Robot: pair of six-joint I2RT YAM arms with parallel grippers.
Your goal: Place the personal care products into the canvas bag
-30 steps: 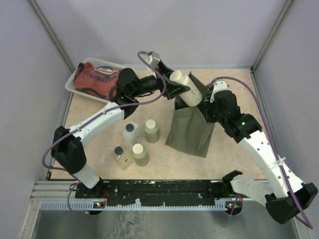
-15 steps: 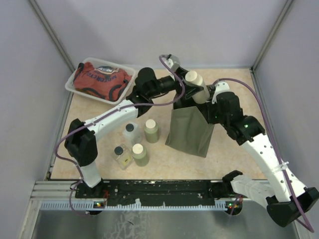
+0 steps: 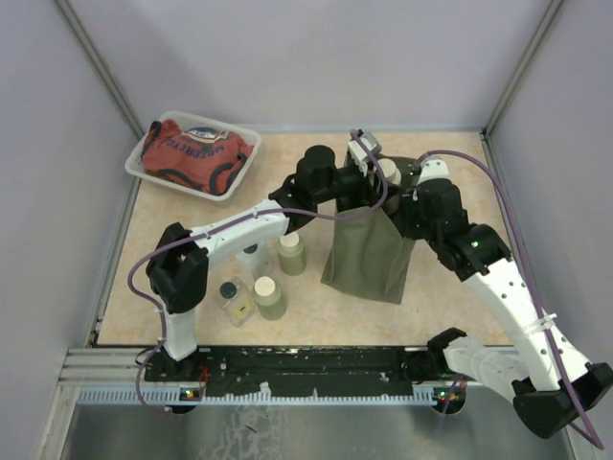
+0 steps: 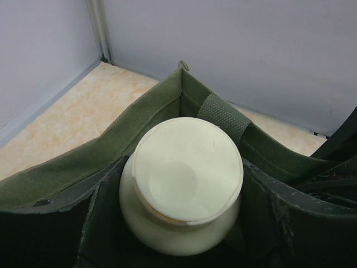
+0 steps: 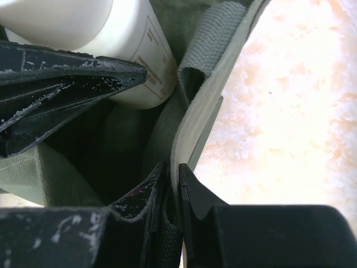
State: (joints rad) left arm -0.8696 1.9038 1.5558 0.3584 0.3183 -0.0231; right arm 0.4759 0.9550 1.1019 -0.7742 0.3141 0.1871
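Observation:
My left gripper (image 3: 375, 180) is shut on the cream-beige bottle (image 4: 184, 184) and holds it cap-up over the mouth of the olive-green canvas bag (image 3: 369, 257). The bottle also shows in the right wrist view (image 5: 100, 39) and in the top view (image 3: 388, 171). My right gripper (image 5: 175, 176) is shut on the bag's right rim (image 5: 203, 106) and holds it up. Two olive-green bottles with cream caps (image 3: 291, 251) (image 3: 269, 297) and two clear bottles with dark caps (image 3: 251, 257) (image 3: 233, 299) stand on the table left of the bag.
A clear plastic tray (image 3: 135, 163) with a red printed cloth bundle (image 3: 192, 153) sits at the back left. Grey walls close in the table at the back and both sides. The left arm reaches across above the standing bottles.
My left gripper has carried the cream-beige bottle to the right, from above the bag's left edge to over its mouth. My right gripper has kept its hold on the rim.

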